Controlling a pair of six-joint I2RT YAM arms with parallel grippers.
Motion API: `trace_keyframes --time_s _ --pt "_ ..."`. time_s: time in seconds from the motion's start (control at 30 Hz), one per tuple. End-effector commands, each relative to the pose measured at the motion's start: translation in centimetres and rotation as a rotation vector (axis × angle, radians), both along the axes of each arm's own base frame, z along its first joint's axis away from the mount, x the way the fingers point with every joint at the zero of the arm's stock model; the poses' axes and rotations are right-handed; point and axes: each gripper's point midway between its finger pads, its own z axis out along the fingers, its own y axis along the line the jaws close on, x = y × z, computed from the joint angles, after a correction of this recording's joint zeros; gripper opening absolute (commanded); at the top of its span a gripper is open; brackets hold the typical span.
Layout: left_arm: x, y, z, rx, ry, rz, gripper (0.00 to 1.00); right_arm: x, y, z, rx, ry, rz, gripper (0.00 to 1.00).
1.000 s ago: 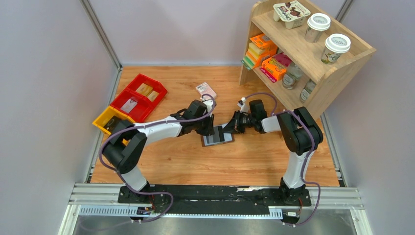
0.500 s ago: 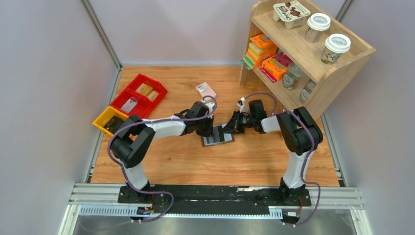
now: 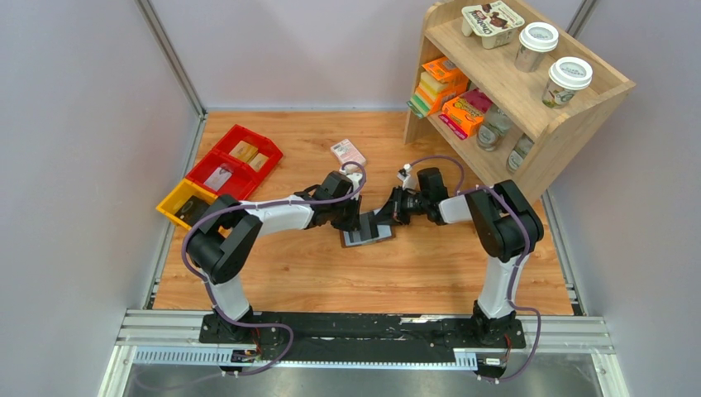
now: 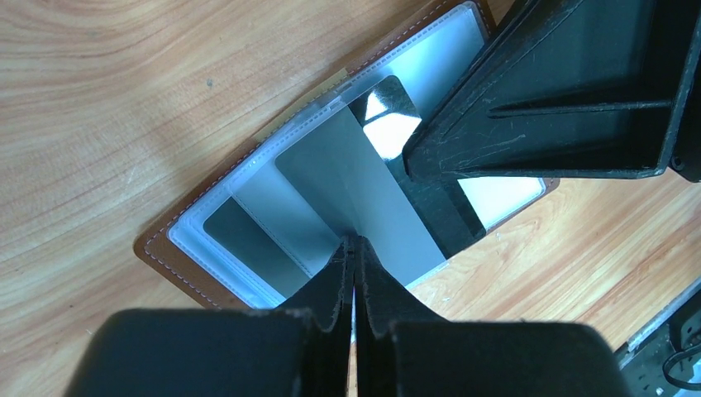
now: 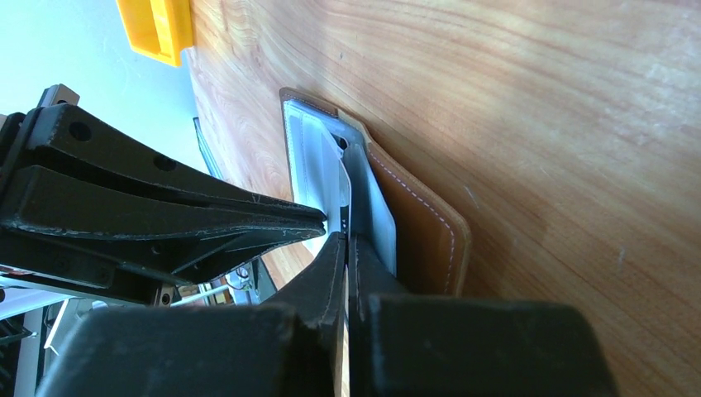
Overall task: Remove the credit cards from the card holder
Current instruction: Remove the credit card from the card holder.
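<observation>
The brown card holder (image 3: 369, 236) lies open on the table between both grippers. In the left wrist view its pale blue-grey pockets (image 4: 248, 223) show, with a grey credit card (image 4: 355, 182) and a card with a dark stripe (image 4: 442, 211) in them. My left gripper (image 3: 357, 222) (image 4: 354, 241) is shut, its tips pressing on the grey card. My right gripper (image 3: 383, 217) (image 5: 345, 238) is shut on the thin raised edge of a pale plastic pocket of the holder (image 5: 413, 215). Its fingers (image 4: 537, 107) also show in the left wrist view.
Red bins (image 3: 235, 164) and a yellow bin (image 3: 183, 201) stand at the back left. A pink-and-white box (image 3: 348, 152) lies behind the grippers. A wooden shelf (image 3: 529, 99) with packets and cups stands at the back right.
The left arm's elbow swung in toward the table a second ago. The right gripper has crept slightly left. The card holder has not moved.
</observation>
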Motion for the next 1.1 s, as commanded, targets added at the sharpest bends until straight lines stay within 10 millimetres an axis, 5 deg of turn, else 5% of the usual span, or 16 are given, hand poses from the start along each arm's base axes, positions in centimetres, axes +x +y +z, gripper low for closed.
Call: trace_keyframes --time_s 0.0,0.43,0.7,0.9,1.07 --pt "-1.5 2.8 -3.2 0.133 0.059 0.032 0.00 1.0 -0.8 0.9 -0.016 -0.056 -0.023 0.00" --pt "0.2 3.5 -0.8 0.148 -0.073 0.039 0.00 0.7 -3.2 1.2 -0.086 -0.028 -0.102 0.00" --pt "2.8 2.7 5.4 0.075 -0.281 0.026 0.40 0.6 -4.0 0.6 -0.131 0.025 -0.171 0.00" --pt "2.8 1.7 9.0 0.012 -0.422 -0.046 0.53 0.8 -3.8 1.7 -0.103 0.074 -0.219 0.00" --pt "1.3 -0.4 10.2 0.010 -0.585 -0.200 0.63 1.0 -3.8 3.0 -0.092 0.120 -0.256 0.00"
